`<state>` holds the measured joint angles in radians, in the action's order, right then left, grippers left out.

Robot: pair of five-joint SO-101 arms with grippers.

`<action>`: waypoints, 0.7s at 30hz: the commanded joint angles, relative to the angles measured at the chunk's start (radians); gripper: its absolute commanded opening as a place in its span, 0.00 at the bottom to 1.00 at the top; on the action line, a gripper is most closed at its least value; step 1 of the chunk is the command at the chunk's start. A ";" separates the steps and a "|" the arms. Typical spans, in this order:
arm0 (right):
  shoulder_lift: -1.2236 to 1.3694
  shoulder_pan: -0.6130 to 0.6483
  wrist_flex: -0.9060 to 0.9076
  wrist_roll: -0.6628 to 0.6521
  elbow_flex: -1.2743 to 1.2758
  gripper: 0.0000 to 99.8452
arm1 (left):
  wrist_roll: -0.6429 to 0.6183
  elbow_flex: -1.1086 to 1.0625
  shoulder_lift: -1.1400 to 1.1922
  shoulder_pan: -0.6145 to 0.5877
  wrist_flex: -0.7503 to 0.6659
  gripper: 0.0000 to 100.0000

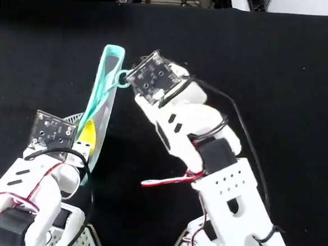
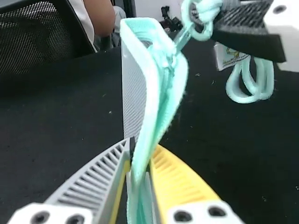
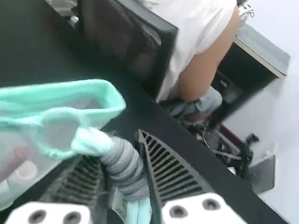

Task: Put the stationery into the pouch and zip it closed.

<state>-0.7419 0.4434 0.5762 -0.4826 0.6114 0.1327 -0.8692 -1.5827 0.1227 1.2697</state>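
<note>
Two holds, left claw (image 2: 140, 156) clamping pouch (image 2: 142, 88), right claw (image 3: 119, 163) pinching zipper loop (image 1: 122, 78)

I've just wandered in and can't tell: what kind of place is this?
Probably an office or lab workbench: two white plastic robot arms stand at a black-covered table, with a black mesh office chair and a desk with loose cables behind.

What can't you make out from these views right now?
Zip: the high view sees the pouch edge-on, and the left wrist view blurs the zip, so how far it is closed is unclear.
Contents: in the right wrist view, shapes behind the pouch's clear side are too blurred to name.
Right grip: in the high view the camera board covers where the right gripper meets the pull cord.
</note>
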 commanded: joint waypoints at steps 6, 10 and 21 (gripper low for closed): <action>-0.010 0.015 0.031 -0.008 -0.021 0.01 | 0.009 0.007 -0.012 -0.008 -0.043 0.03; -0.076 0.049 0.060 -0.008 -0.016 0.01 | 0.011 0.015 -0.012 -0.004 -0.120 0.05; -0.162 0.052 0.095 -0.008 -0.015 0.01 | 0.009 0.013 -0.012 -0.002 -0.158 0.16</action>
<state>-0.8784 0.4879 0.6682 -0.4826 0.6145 0.1373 -0.8692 -1.5980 0.1181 1.1531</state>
